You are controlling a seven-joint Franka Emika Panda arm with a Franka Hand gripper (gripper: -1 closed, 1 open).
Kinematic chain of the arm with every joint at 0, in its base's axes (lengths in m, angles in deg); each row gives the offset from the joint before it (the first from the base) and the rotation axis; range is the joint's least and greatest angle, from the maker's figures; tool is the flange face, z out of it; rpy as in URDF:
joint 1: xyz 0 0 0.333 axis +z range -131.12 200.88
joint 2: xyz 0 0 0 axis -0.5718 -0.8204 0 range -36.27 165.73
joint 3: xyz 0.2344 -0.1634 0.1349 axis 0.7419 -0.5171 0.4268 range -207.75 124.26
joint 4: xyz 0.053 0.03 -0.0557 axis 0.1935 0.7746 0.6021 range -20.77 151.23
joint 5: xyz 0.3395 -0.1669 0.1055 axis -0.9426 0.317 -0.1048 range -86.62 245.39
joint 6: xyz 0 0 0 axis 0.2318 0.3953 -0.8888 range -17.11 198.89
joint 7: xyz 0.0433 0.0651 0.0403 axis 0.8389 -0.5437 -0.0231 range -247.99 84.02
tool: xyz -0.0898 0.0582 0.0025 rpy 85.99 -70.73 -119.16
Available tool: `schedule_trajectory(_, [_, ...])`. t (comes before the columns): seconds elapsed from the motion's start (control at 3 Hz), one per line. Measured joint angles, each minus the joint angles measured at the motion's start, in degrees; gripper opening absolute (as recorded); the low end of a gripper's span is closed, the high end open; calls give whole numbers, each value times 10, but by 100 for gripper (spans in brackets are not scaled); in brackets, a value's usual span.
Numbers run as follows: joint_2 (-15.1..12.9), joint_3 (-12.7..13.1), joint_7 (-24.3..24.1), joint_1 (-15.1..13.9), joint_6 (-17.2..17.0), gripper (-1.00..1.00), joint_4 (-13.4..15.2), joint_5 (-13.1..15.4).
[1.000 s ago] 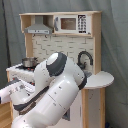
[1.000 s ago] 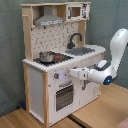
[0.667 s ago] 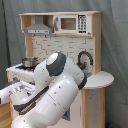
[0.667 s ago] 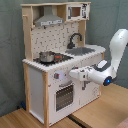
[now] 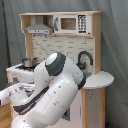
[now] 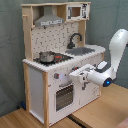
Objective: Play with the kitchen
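Note:
The kitchen (image 6: 45, 85) is a tall white and light-wood toy unit, seen in both exterior views. Its steel pot (image 6: 46, 56) sits on the hob, with the black faucet (image 6: 75, 39) and grey sink (image 6: 83, 50) beside it. The range hood (image 6: 49, 20) and microwave (image 6: 75, 11) are on top. My gripper (image 6: 72, 75) reaches in from the second exterior view's right. It is held level at the front panel, beside the knobs (image 6: 56, 76) and just above the oven door (image 6: 64, 96). In the first exterior view my arm (image 5: 57, 95) covers the kitchen's (image 5: 60, 45) front.
A round white side shelf (image 5: 100, 79) sticks out from the kitchen at the first exterior view's right. A grey curtain (image 6: 10, 50) hangs behind. The kitchen stands on wooden table tops (image 6: 100, 115) with a seam running between them.

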Motion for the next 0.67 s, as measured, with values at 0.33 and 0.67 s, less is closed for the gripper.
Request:
schedule_trajectory(0.33, [-1, -1, -17, 0, -3, -100, 0, 1])
schedule_trajectory(0.67, [-1, -1, -26, 0, -3, 100, 0, 1])
